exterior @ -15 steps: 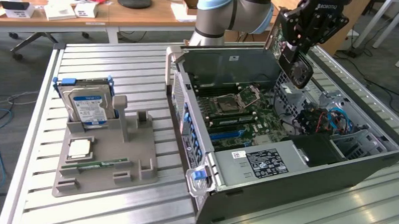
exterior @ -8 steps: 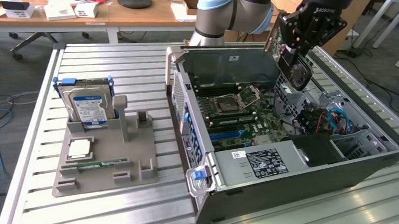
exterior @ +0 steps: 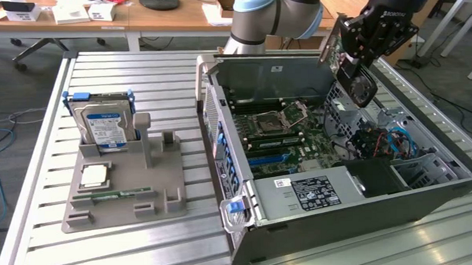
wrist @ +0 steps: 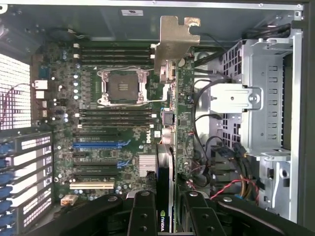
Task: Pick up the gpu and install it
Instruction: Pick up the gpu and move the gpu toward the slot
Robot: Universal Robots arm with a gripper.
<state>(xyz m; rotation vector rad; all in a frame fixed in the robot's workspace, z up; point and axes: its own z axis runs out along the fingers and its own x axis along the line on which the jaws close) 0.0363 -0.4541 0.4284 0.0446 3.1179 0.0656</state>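
Above the open computer case (exterior: 351,219), the gripper (wrist: 166,199) clamps the gpu (wrist: 169,120) edge-down over the motherboard (wrist: 64,98), presumably to line up a slot.

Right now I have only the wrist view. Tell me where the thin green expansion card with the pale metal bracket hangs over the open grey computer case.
Observer: The black gripper holds the gpu roughly upright in the air, over the case's end on the exterior view's right.
Operator: Report what stands beyond the case.
Observer: The arm's grey and pale-blue base.
Operator: Now outside the case.
Observer: On the exterior view's left, a grey holder tray on the slatted metal table carries a blue-labelled silver hard drive, standing upright.
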